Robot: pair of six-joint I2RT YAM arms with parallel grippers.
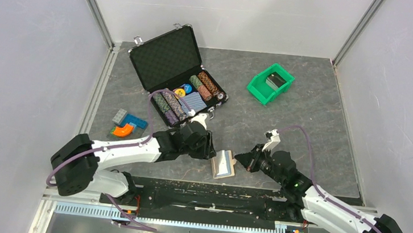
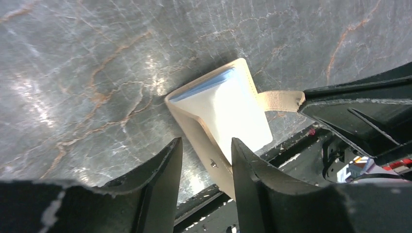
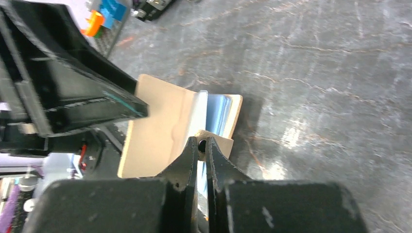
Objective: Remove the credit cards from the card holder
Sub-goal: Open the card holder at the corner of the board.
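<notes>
**Two grippers close in on a tan wallet, cards not yet out**

On the grey table [image 1: 308, 103], the black chip case [image 1: 167, 55] lies open at upper centre-left and the green bin [image 1: 256, 90] sits at upper right, both well apart from the work; at lower centre the card holder [image 1: 223, 165] sits between the two arms, near the table's front edge; the right gripper [image 3: 201, 145] is clenched on its side tab [image 2: 279, 100], apparently to pin the wallet in place; the left gripper [image 2: 206, 167] stands with jaws parted either side of the tan near flap, not yet pinching it, seemingly placed to lift that flap; the credit cards [image 2: 204, 85], showing as a light blue edge at the pocket mouth, sit tucked inside; none is out.
</notes>
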